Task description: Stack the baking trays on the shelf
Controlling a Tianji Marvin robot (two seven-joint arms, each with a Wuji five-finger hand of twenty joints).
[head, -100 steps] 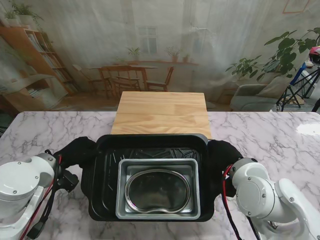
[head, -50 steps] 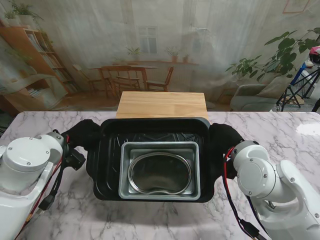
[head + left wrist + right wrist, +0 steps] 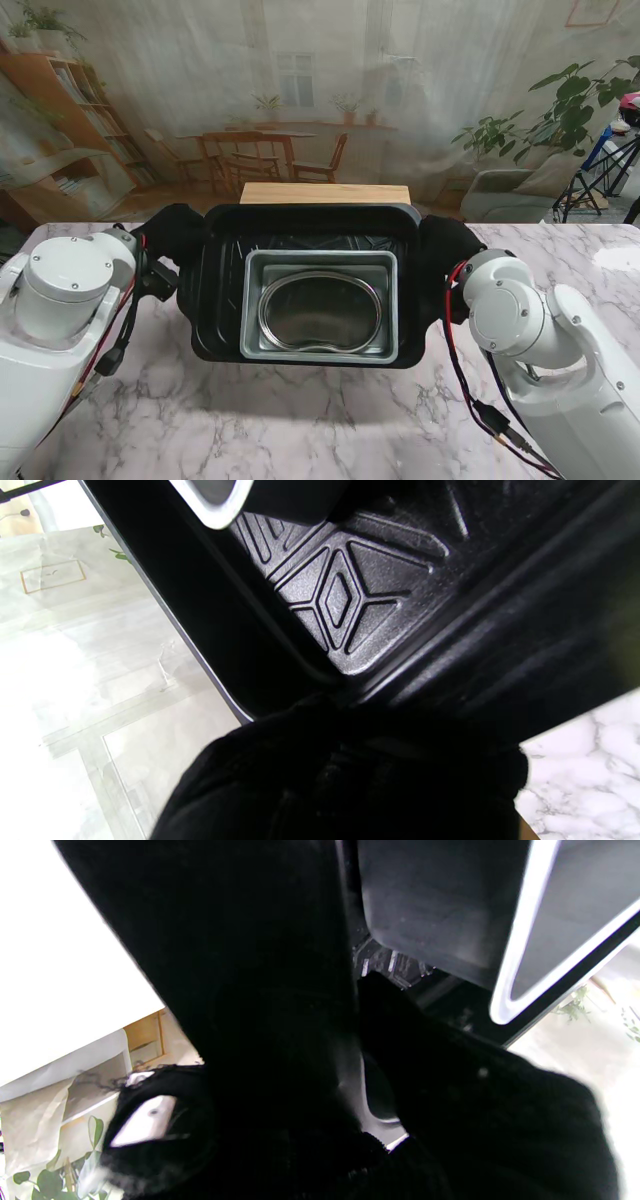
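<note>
A large black baking tray (image 3: 215,300) hangs in the air between my hands, above the marble table and in front of the wooden shelf (image 3: 325,193). Inside it sits a smaller grey tray (image 3: 252,305), which holds a shiny curved metal pan (image 3: 320,312). My left hand (image 3: 172,245), in a black glove, is shut on the black tray's left rim. My right hand (image 3: 445,262), also gloved, is shut on the right rim. The left wrist view shows the black tray's (image 3: 345,595) patterned floor and my glove (image 3: 350,775) on its edge. In the right wrist view the glove (image 3: 450,1105) covers the rim beside the grey tray (image 3: 520,940).
The marble table (image 3: 300,420) stretches under and around the trays. The shelf's wooden top is mostly hidden behind the lifted black tray. Both white arms (image 3: 60,300) flank the trays at the left and right.
Both hands have lifted the stacked trays and carried them farther from me, toward the shelf. The trays now cover most of the shelf's top.
</note>
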